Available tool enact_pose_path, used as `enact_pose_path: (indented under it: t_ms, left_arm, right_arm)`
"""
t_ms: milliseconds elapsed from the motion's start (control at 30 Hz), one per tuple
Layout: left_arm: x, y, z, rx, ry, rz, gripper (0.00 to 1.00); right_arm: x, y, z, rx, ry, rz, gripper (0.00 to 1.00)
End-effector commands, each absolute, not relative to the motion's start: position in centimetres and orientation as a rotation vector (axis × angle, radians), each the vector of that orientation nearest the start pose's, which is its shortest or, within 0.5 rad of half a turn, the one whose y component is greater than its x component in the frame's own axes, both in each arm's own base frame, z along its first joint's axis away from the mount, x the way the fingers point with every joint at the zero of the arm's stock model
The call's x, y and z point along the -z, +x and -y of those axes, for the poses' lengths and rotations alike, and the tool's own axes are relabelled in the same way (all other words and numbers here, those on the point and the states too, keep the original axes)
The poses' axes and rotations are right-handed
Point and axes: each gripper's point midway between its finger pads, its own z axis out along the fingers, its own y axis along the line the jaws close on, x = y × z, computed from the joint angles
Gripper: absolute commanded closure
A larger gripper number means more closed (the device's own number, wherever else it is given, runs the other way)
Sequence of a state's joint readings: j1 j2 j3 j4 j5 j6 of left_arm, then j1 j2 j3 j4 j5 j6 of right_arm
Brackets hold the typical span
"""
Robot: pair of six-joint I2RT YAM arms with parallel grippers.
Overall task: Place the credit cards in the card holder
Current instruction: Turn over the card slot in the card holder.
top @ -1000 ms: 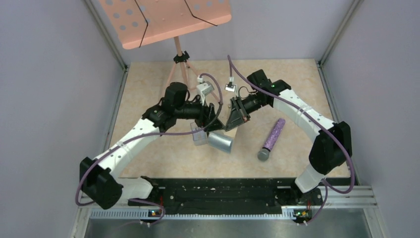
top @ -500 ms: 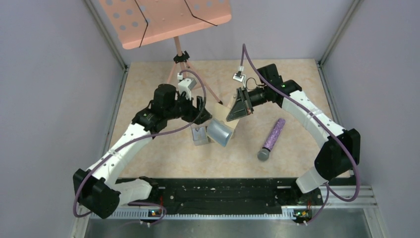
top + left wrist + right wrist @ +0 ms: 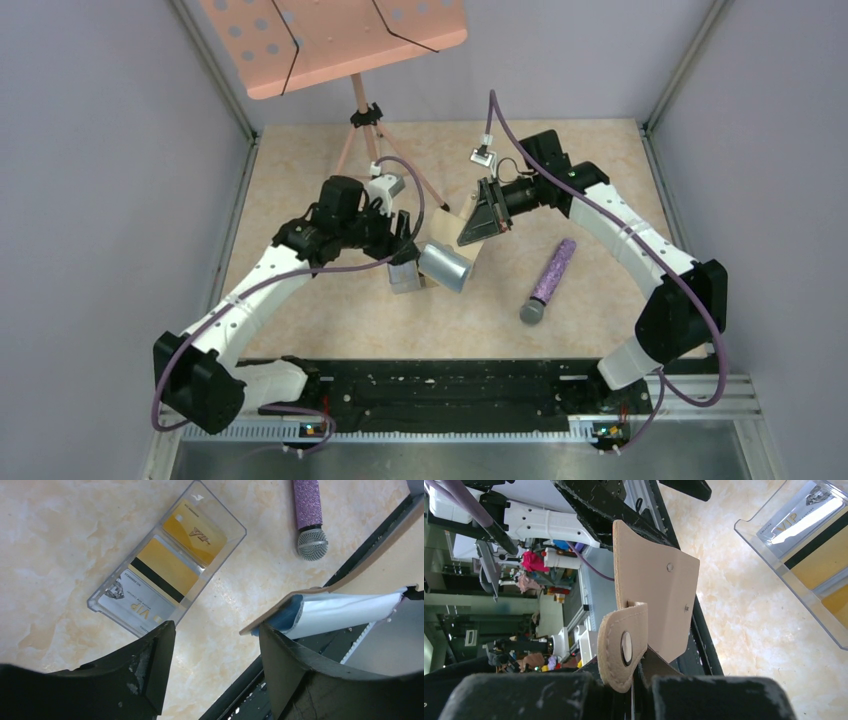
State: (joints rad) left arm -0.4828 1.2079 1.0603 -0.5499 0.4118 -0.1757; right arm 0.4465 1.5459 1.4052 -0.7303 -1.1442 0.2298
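Three credit cards lie flat in a clear plastic box [image 3: 167,565]: a gold card [image 3: 197,530], a gold card with a black stripe [image 3: 162,572] and a white printed card [image 3: 132,602]. My left gripper [image 3: 216,635] hovers open well above the box, with nothing between its fingers. The tan card holder [image 3: 654,590] hangs in the air, its snap strap [image 3: 624,647] pinched in my shut right gripper [image 3: 639,680]. Its light blue inside [image 3: 340,605] gapes toward the left gripper. From above, the holder [image 3: 447,267] hangs beside the box [image 3: 404,279].
A purple glitter microphone [image 3: 550,278] lies right of the box. A pink music stand [image 3: 335,40] rises at the back, its tripod legs [image 3: 365,150] behind the left arm. Grey walls close both sides, and a black rail [image 3: 440,385] runs along the near edge.
The right arm lifted the card holder up and back, then held still. The left gripper pulled back to the left, then came in over the box, its jaws narrowing a little.
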Motion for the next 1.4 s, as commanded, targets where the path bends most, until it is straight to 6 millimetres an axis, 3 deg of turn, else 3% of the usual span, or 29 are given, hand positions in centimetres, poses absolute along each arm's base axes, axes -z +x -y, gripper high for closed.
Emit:
enact_pose_path:
  t_ms: [0,400,733,967,1233,1300,1367]
  left_arm:
    - [-20.6,24.5,23.0,0.887,0.656,-2.228,0.34]
    - [-25.0,23.3,24.8,1.065,0.71,-2.013,0.33]
    - [-26.0,23.8,26.5,1.196,0.681,-1.91,0.23]
    - [-27.7,22.7,28.5,1.43,0.758,-1.805,0.22]
    - [-28.3,21.0,29.2,1.649,0.825,-1.798,0.35]
    - [-28.1,20.9,29.3,1.674,0.823,-1.814,0.44]
    - [-28.1,20.9,29.2,1.687,0.817,-1.825,0.61]
  right_arm:
    - [-28.2,21.8,-28.4,-1.678,-0.813,-2.216,1.0]
    - [-27.0,21.5,-28.2,-1.682,-0.819,-2.248,1.0]
    - [-28.6,19.4,-28.0,-1.847,-0.909,-2.138,1.0]
    - [-29.0,18.5,-27.8,-1.905,-0.939,-2.096,1.0]
    - [-28.5,20.1,-28.2,-1.814,-0.897,-2.116,1.0]
    - [-28.4,20.8,-28.3,-1.787,-0.858,-2.128,1.0]
    - [-28.3,21.5,-28.3,-1.764,-0.83,-2.132,1.0]
